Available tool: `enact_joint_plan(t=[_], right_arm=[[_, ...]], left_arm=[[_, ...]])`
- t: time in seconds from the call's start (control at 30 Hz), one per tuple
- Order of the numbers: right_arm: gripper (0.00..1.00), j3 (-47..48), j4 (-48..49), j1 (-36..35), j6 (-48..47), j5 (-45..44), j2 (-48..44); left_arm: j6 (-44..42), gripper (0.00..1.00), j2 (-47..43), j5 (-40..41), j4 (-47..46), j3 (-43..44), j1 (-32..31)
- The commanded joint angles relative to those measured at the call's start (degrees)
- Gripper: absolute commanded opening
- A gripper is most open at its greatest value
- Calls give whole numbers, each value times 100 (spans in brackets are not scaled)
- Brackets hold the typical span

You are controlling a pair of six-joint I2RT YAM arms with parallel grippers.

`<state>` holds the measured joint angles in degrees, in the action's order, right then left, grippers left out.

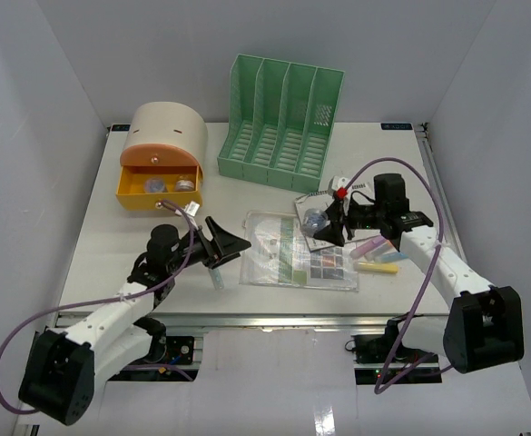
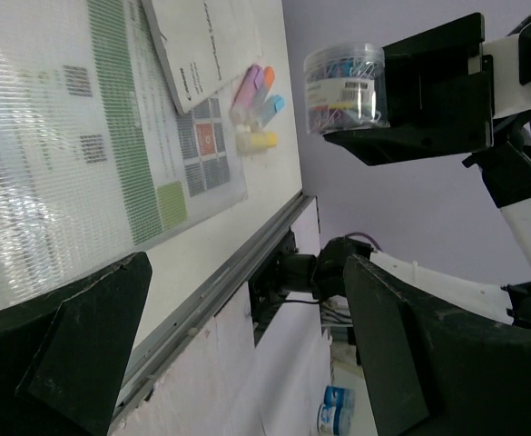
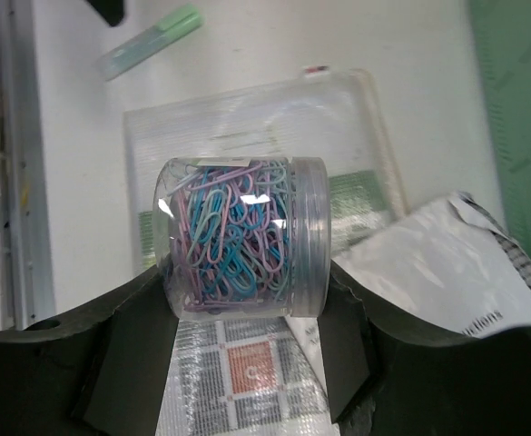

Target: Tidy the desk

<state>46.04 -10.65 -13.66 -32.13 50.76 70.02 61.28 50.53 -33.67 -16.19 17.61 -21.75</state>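
A clear jar of coloured paper clips [image 3: 238,236] is gripped by the right pincer [image 1: 330,223] above the document sleeve [image 1: 288,259] that is laid in the middle of the white tabletop [image 1: 111,245], while the left pincer [image 1: 224,241] is seen wide open near the tabletop's front edge, perhaps over a green highlighter [image 1: 218,275]

Left arm [image 1: 111,320], right arm [image 1: 442,263]: white links being joined by black housings; purple cable [image 1: 11,338] being trailed along each; left tool [image 1: 224,247], right tool [image 1: 320,223]: black wedge fingers [image 2: 65,363] being shown.

Plain pale walls [image 1: 47,82] enclose three sides.
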Motion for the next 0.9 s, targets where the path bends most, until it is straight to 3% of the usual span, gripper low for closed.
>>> enact_joint_plan(t=[0.0,0.23,0.63,0.77,0.87], right_arm=[[15,116,-691,-695,-943,566,-124],[15,453,-561,-1569,-646,346,146],[19,732,-269,-2153,-410,-146,399],[20,707,3,-2193,-257,-512,418],[22,780,61,-2193,-171,-667,447]], left_arm=[[143,98,836,166,-1196,538,-645],[490,98,1966,405,-2185,848,-1261],[523,96,2639,413,-2366,1271,-1724],[555,80,2728,259,-2501,1277,-1798],[649,55,2787,176,-2662,1213,-1798]])
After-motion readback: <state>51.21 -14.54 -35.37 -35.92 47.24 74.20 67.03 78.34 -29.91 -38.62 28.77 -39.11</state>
